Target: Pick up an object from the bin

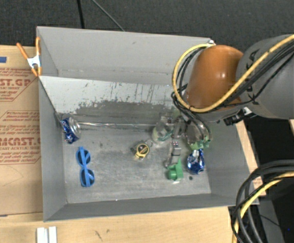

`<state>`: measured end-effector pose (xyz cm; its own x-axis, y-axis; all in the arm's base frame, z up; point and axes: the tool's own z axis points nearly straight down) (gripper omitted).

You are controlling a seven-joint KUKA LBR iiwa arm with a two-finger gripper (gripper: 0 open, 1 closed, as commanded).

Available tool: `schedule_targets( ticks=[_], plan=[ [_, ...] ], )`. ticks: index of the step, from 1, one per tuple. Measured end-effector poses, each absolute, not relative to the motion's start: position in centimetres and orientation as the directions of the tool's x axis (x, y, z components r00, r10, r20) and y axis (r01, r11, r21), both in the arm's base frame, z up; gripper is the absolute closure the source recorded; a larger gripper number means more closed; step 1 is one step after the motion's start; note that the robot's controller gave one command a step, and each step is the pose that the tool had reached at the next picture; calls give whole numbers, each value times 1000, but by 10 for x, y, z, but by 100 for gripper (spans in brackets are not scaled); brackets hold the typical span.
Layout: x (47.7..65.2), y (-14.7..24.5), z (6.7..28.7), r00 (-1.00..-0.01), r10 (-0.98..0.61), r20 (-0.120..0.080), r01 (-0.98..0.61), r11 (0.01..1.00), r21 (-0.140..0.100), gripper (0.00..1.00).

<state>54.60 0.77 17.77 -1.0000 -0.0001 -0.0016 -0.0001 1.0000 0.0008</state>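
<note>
In the camera view the arm [268,80], with its orange cover [213,77] and looped cables, comes in from the right and hangs low over the right part of the grey metal bin [111,59]. The jaws point down at the bin floor, their tips just above a small green plastic piece [175,173] that lies nearest of all the things to them, toward the near wall. Whether they touch it cannot be told, nor whether the jaws are open or closed, since the metal parts run together there. Just right of the jaws lies a blue and white crinkled wrapper [195,162], close beside the green piece, with a scrap of green [199,145] above it. Just left of the jaws and a little farther back sits a clear, glassy thing [162,130]. Farther left lies a small round yellow and black thing [142,150], apart from the rest. Well to the left of the jaws a blue glasses-shaped toy [85,167] lies flat, and beyond it, by the left wall, a blue and silver wrapper [69,129].
</note>
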Motion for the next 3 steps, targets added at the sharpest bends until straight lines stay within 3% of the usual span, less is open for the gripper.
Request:
schedule_targets(
  ticks=[1,2,3],
  plan=[
    [500,-67,71,-977,215,7,215,977,-2,0],
    [503,-65,75,-978,210,1,210,978,0,100],
    [524,-54,256,-975,221,-11,221,975,2,100]
  ],
)
